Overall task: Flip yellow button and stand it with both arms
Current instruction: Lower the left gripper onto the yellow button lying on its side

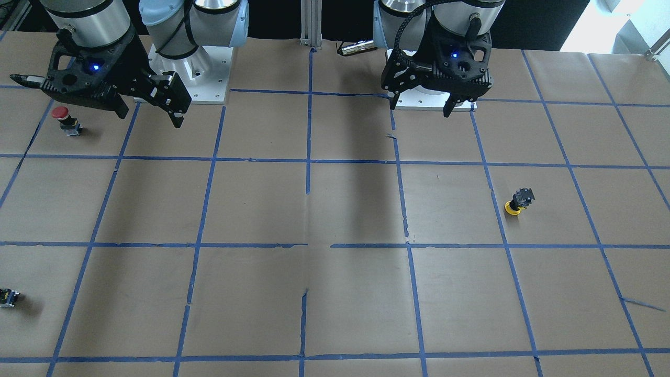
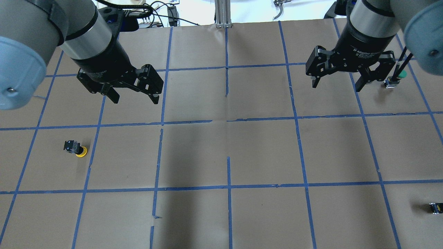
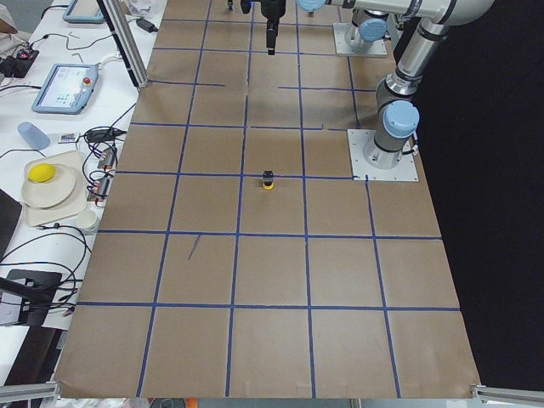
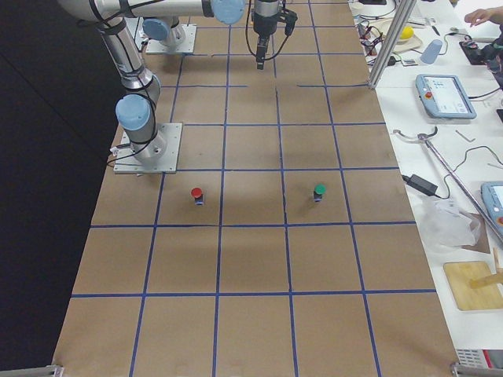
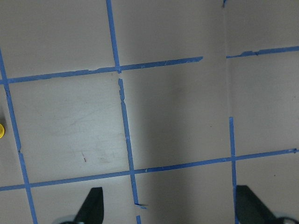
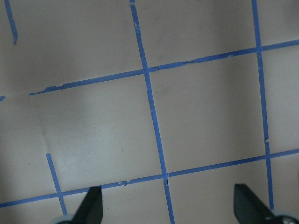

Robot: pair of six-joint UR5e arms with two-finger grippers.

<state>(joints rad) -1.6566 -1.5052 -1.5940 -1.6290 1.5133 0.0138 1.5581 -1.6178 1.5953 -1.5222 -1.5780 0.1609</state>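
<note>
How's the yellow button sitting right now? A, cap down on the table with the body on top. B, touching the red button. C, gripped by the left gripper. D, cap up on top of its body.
A: the yellow button stands alone, its yellow cap at the bottom and its dark body above it.

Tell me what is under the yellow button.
The yellow button sits cap-down on the brown paper, close to a blue tape line, its dark body on top. The patch right beneath the cap is covered and cannot be seen.
</note>
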